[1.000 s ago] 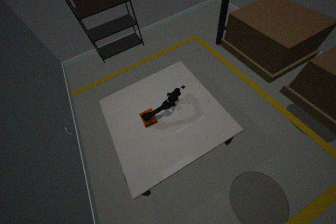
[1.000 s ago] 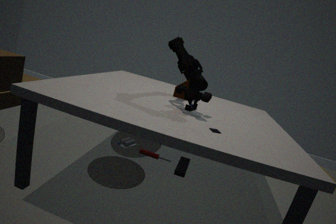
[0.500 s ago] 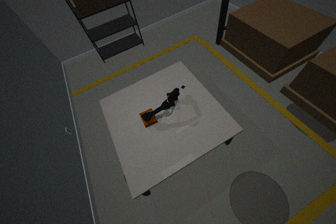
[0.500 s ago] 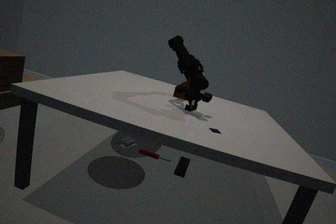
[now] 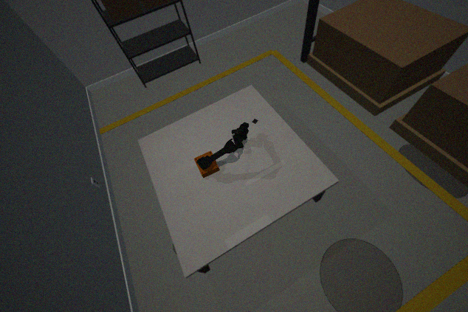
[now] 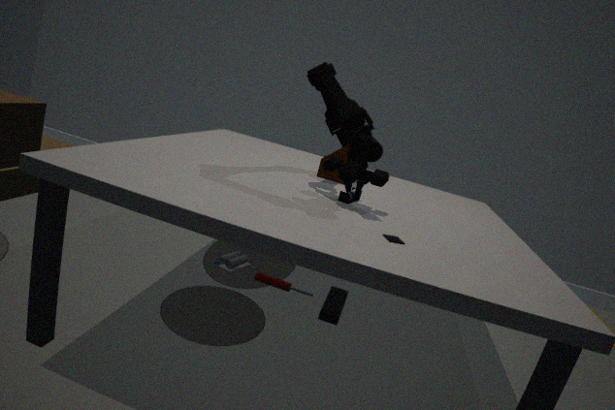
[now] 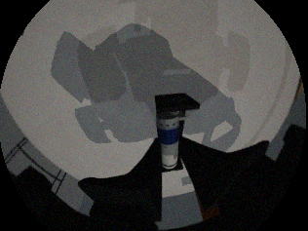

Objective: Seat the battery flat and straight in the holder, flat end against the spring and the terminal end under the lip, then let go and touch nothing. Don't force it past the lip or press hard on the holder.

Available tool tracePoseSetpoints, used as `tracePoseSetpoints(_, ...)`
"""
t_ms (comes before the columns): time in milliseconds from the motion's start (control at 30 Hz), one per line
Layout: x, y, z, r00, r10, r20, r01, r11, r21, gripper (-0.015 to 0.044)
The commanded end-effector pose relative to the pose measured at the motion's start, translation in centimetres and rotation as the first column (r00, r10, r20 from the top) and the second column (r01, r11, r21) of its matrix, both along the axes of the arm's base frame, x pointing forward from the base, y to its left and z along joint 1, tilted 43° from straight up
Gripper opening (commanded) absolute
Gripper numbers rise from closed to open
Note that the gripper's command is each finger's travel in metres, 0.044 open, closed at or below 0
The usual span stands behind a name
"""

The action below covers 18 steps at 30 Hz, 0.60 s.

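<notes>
My gripper (image 7: 167, 139) (image 6: 353, 188) is shut on the battery (image 7: 169, 135), pale with a blue band, whose upright sides show between the black fingers in the wrist view. One end of the battery meets a black block, which looks like the end of the holder (image 7: 177, 101) (image 6: 349, 196). A dark strip runs down the battery's right side there. The spring and the holder's floor are hidden, and I cannot tell whether the battery lies flat in it. In the exterior view the holder is low at my fingertips; whether it touches the table is unclear.
The pale table (image 5: 211, 210) (image 6: 148, 192) bears the arm's orange base (image 5: 211, 171) (image 6: 329, 173). A small flat dark square (image 5: 255, 121) (image 6: 394, 239) lies on the table beyond the gripper. A red-handled screwdriver (image 6: 273, 281) and a dark block (image 6: 333, 304) show below the table.
</notes>
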<state>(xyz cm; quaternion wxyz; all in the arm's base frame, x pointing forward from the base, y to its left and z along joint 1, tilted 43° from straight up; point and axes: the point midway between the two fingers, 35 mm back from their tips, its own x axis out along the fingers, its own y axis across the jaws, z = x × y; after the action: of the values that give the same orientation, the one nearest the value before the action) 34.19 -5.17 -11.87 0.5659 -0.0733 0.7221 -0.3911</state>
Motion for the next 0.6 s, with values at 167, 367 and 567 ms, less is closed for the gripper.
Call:
tracePoseSetpoints(167,0.19,-0.36,0.00,0.999,0.027,0.041,-0.026,0.999,-0.019,0.0069)
tracePoseSetpoints(367,0.06,-0.39,-0.04,0.997,0.043,0.058,-0.042,0.999,-0.027,0.0069)
tracePoseSetpoints(567,-0.07,-0.40,-0.07,0.995,0.060,0.075,-0.057,0.998,-0.036,0.0069)
